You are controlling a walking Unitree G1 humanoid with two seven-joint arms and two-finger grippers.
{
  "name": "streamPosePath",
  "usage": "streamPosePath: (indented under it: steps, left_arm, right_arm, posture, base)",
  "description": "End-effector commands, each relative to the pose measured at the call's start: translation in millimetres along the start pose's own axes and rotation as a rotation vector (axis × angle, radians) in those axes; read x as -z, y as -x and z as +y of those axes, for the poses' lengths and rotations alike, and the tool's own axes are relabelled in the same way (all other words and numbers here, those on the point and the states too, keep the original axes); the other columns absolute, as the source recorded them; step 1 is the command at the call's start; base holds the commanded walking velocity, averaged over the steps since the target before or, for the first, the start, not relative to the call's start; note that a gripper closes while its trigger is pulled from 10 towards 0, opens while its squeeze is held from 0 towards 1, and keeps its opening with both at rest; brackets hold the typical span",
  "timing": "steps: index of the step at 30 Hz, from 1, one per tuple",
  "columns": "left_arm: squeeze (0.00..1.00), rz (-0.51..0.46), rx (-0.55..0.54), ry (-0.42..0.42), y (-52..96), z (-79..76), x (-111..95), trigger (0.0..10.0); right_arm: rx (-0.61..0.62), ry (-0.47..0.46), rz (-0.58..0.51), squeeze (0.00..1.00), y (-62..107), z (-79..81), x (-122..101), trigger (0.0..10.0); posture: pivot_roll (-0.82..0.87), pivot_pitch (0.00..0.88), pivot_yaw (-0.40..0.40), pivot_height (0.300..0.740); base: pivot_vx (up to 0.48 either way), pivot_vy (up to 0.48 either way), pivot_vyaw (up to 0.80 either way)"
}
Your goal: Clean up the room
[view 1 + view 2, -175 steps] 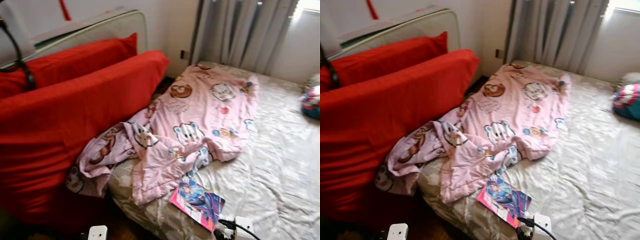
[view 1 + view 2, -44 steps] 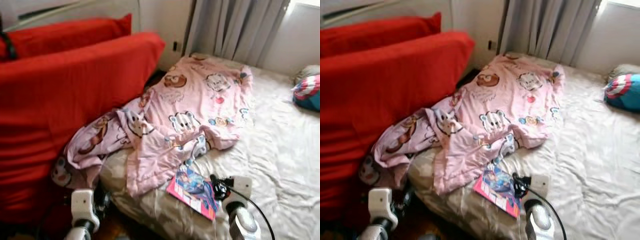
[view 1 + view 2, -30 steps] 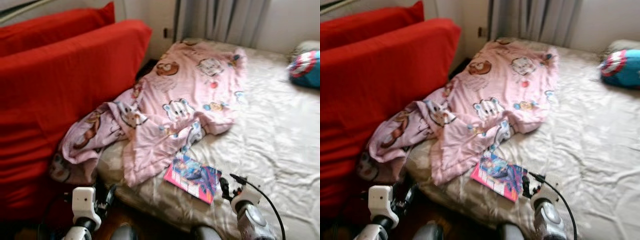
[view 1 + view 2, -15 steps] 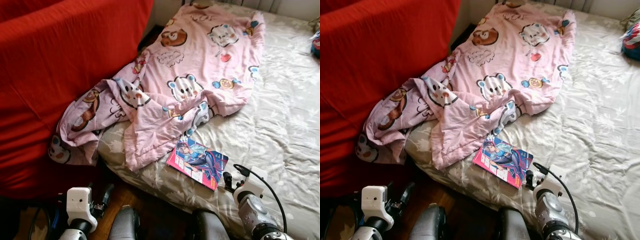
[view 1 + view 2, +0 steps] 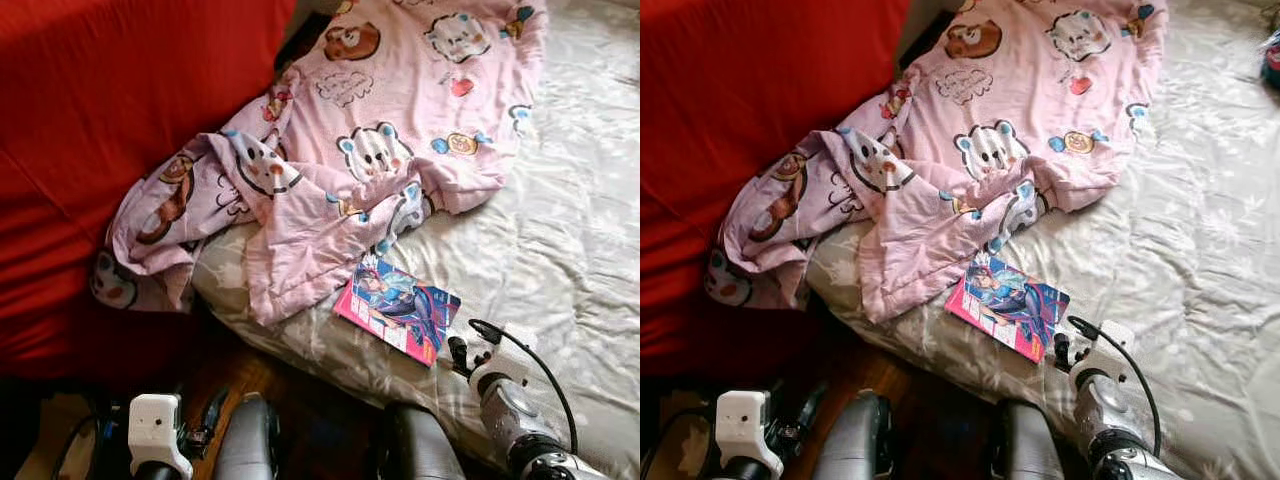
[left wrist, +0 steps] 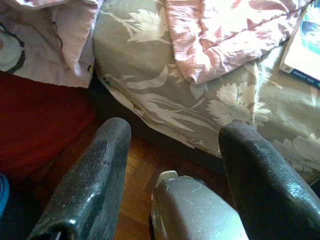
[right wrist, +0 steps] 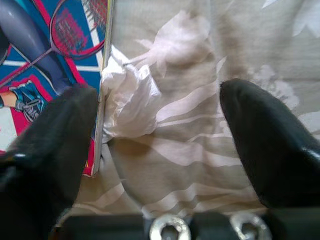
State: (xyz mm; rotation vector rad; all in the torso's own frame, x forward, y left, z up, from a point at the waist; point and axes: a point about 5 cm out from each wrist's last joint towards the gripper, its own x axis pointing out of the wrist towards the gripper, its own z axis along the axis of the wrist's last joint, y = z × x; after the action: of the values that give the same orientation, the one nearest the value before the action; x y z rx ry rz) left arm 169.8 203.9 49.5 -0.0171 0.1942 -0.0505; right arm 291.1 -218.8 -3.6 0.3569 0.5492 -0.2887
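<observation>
Right gripper (image 7: pixel 157 150) spread wide, 2 fingers (image 7: pixel 265 140) empty, low over the bed sheet (image 7: pixel 200 60). Between them, crumpled white paper (image 7: pixel 127 97) touching the comic book (image 5: pixel 398 310) edge. Beyond, pink blanket (image 5: pixel 380 150). Left gripper (image 6: pixel 172 165) open, over floor.

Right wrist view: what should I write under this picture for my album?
Right gripper, jaws open, over the flowery bedsheet, beside a crumpled white tissue and the comic book.
</observation>
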Motion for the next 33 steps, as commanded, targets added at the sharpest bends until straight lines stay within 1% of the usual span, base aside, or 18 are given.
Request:
streamPosePath:
  steps: [1,5,7,11,14,15,18,22,26,27,28,29,33]
  left_arm:
    - [0.0,0.046,-0.017,-0.015,10.0,4.5,4.1,10.0]
    - [0.0,0.046,-0.023,-0.02,13.8,5.6,1.2,10.0]
    - [0.0,0.047,-0.02,-0.024,17.9,4.5,-3.6,10.0]
    - [0.0,0.044,0.0,-0.038,20.0,2.3,-9.4,10.0]
    - [0.0,0.021,0.0,-0.047,17.7,3.1,-19.2,10.0]
    - [0.0,0.021,0.0,-0.047,17.7,3.1,-19.2,10.0]
    - [0.0,0.019,-0.006,-0.049,19.7,4.1,-22.1,10.0]
    - [0.0,0.028,-0.012,-0.05,22.9,4.7,-23.0,10.0]
    - [0.0,0.044,-0.018,-0.049,25.7,6.1,-21.2,10.0]
    - [0.0,0.047,-0.019,-0.049,25.7,5.9,-21.3,10.0]
    - [0.0,0.048,-0.019,-0.049,25.7,5.7,-21.5,10.0]
    - [0.0,0.05,-0.019,-0.05,24.8,5.6,-21.3,10.0]
    - [0.0,0.053,-0.016,-0.051,22.4,5.5,-20.5,10.0]
  right_arm:
    - [0.018,0.005,0.05,0.0,1.9,-5.3,10.3,10.0]
    - [0.021,0.005,0.047,0.0,1.8,-5.4,9.8,10.0]
    - [0.023,-0.005,0.033,0.0,1.6,-4.9,8.0,10.0]
    - [0.027,-0.003,0.013,0.0,1.6,-4.7,6.6,10.0]
    - [0.023,-0.022,-0.045,0.0,0.3,-1.6,-2.9,10.0]
    - [0.023,-0.022,-0.045,0.0,0.3,-1.6,-2.9,10.0]
    - [0.028,-0.037,-0.097,0.0,-0.4,-0.1,-11.3,10.0]
    - [0.027,-0.046,-0.137,0.0,-0.9,1.4,-18.5,10.0]
    - [0.019,-0.029,-0.115,0.0,-0.7,2.7,-14.2,10.0]
    - [0.018,-0.024,-0.107,0.0,-0.6,3.0,-12.4,5.0]
    - [0.016,-0.02,-0.1,0.0,-0.3,3.0,-10.3,5.0]
    - [0.015,-0.02,-0.096,0.0,-0.1,3.2,-8.7,0.0]
    - [0.015,-0.025,-0.076,0.0,1.3,3.0,-0.8,0.0]
  posture:
    - [0.27,0.398,0.015,0.651]
    - [0.28,0.405,0.023,0.651]
    - [0.29,0.437,0.044,0.651]
    - [0.31,0.464,0.058,0.651]
    - [0.32,0.483,0.063,0.651]
    - [0.32,0.483,0.063,0.651]
    - [0.32,0.484,0.063,0.651]
    - [0.32,0.489,0.065,0.651]
    - [0.31,0.483,0.06,0.651]
    - [0.31,0.479,0.06,0.651]
    - [0.31,0.479,0.06,0.651]
    - [0.31,0.474,0.059,0.651]
    - [0.31,0.466,0.059,0.651]
  base:
    - [0.0,0.0,0.0]
    - [0.0,0.0,0.0]
    - [0.0,0.0,0.0]
    - [0.0,0.0,0.0]
    - [0.0,0.0,0.0]
    - [0.0,0.0,0.0]
    - [0.0,0.0,0.0]
    - [0.0,0.0,0.0]
    - [0.0,0.0,0.0]
    - [0.0,0.0,0.0]
    - [0.0,0.0,0.0]
    - [0.0,0.0,0.0]
    - [0.0,0.0,0.0]
